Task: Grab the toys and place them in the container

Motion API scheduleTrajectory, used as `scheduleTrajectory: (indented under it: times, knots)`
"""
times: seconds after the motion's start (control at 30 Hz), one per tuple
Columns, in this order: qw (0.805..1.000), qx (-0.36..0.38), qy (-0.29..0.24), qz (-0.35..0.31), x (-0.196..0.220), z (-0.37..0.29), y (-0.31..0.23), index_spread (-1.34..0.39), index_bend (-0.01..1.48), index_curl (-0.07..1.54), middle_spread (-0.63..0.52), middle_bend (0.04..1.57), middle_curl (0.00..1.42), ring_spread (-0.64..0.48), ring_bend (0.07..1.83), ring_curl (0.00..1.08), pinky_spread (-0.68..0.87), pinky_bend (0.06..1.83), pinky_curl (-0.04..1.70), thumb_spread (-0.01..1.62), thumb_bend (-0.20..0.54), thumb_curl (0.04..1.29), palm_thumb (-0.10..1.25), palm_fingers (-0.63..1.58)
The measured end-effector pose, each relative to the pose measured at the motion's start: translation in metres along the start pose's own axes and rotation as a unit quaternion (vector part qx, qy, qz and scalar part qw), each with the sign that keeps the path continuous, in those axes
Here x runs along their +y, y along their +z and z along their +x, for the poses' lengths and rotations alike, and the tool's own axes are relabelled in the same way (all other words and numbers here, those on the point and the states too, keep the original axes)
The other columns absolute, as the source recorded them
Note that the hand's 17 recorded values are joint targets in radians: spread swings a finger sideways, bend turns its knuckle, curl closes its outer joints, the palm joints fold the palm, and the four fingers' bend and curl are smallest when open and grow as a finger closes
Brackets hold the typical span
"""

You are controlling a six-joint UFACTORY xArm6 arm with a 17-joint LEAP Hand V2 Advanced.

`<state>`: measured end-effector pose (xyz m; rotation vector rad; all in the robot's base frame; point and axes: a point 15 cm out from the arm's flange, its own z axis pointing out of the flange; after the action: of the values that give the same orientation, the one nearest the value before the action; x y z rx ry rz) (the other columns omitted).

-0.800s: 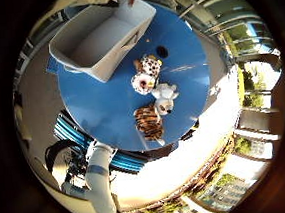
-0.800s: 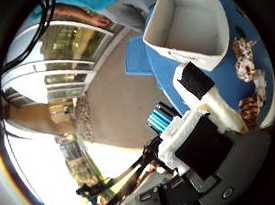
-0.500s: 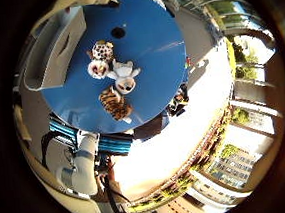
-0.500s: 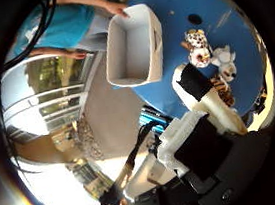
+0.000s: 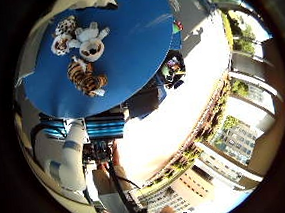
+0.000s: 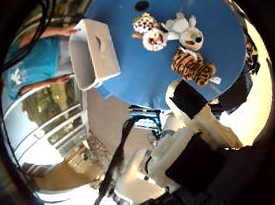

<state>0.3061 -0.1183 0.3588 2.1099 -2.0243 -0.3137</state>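
Three soft toys lie close together on the round blue table [image 6: 208,23]: a spotted toy [image 6: 147,31], a white toy [image 6: 182,32] and a striped tiger toy [image 6: 195,67]. The white rectangular container [image 6: 93,50] stands at the table's edge, away from the toys. In the right little finger side palm view the tiger [image 5: 83,77], the white toy [image 5: 88,37] and the spotted toy [image 5: 64,25] show small on the table. My hand [image 6: 194,111] is high above the table's edge, beside the tiger, with fingers relaxed and nothing between them.
A person in a teal shirt [image 6: 40,62] stands by the container, an arm reaching toward it. A small dark spot [image 6: 142,5] marks the table beyond the toys. Teal ribbed shapes show under the table edge. Sunlit floor and buildings lie around.
The whole picture has swung in both views, so the camera has moved. The toys lie in the same order on the table. The container now shows farther to the side.
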Motion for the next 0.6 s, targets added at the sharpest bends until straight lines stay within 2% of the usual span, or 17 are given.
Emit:
scheduleTrajectory:
  times: [0.17,0.33,0.6]
  knots:
    - [0.999,0.028,0.007,-0.029,0.013,0.015,0.051,-0.13,0.17,0.30,0.03,0.18,0.30,0.27,0.29,0.33,0.40,0.56,0.21,1.22,-0.031,0.36,0.55,0.17]
    - [0.999,0.035,0.002,-0.031,0.012,0.018,0.107,-0.12,0.17,0.29,0.04,0.17,0.31,0.27,0.31,0.33,0.40,0.56,0.21,1.21,-0.030,0.34,0.53,0.18]
    - [0.999,0.038,0.020,-0.008,-0.024,0.035,0.151,-0.08,0.16,0.28,0.05,0.18,0.32,0.27,0.35,0.34,0.40,0.58,0.20,1.19,-0.027,0.33,0.51,0.19]
